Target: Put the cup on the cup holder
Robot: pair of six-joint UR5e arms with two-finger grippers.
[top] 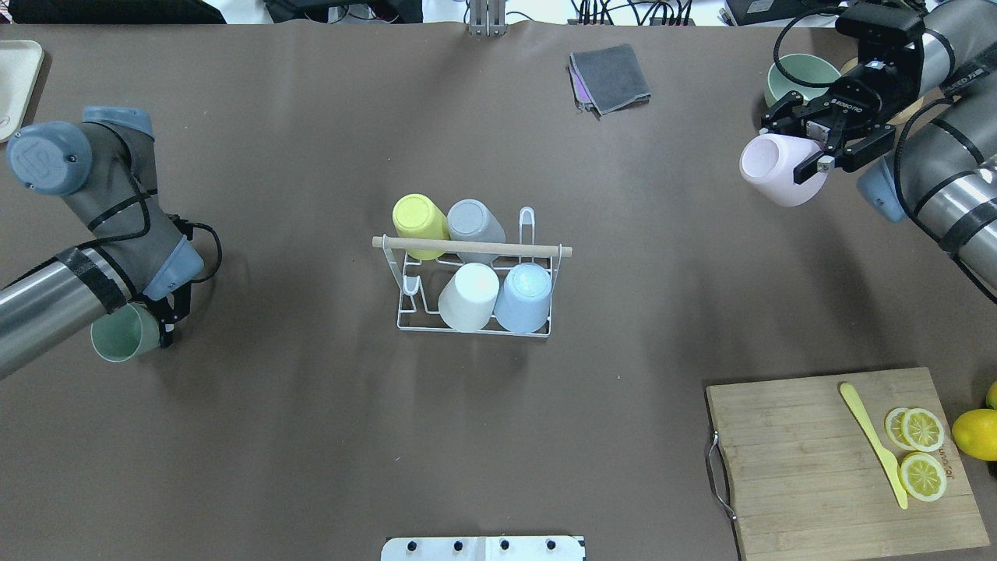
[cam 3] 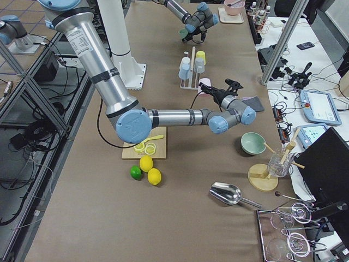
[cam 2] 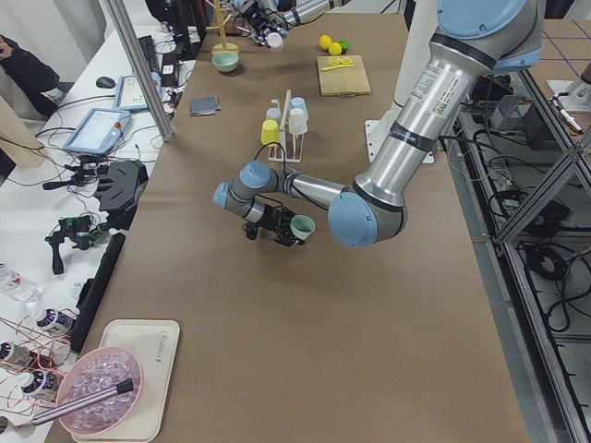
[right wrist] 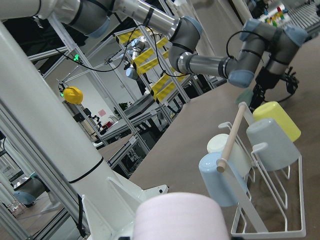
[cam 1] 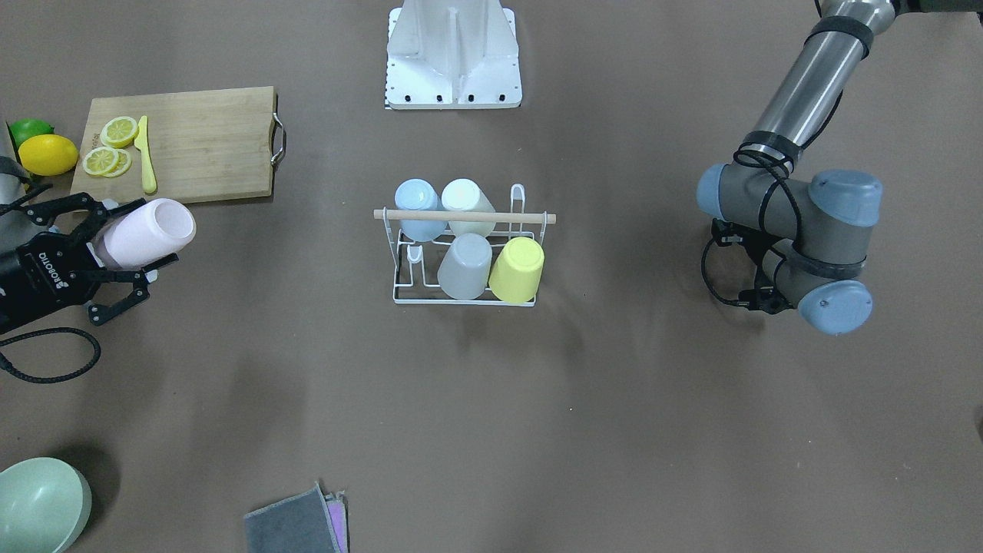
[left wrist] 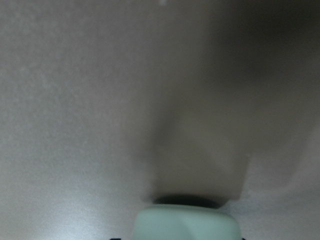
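The cup holder (cam 1: 530,218), a white wire rack with a wooden rod, stands mid-table and also shows in the overhead view (top: 545,250). A blue, a white, a grey and a yellow cup sit upside down on its prongs. My right gripper (top: 787,153) is shut on a pink cup (top: 771,175), held on its side above the table, far right of the rack. The pink cup (right wrist: 180,217) fills the bottom of the right wrist view, with the rack (right wrist: 265,200) beyond. My left gripper (top: 146,330) is shut on a green cup (top: 121,335), low, far left of the rack.
A wooden cutting board (top: 810,460) with lemon slices and a yellow knife lies at the near right, whole lemons beside it. A green bowl (top: 802,74) and a grey cloth (top: 611,76) lie at the far side. The white arm mount (cam 1: 453,54) stands at the robot's edge.
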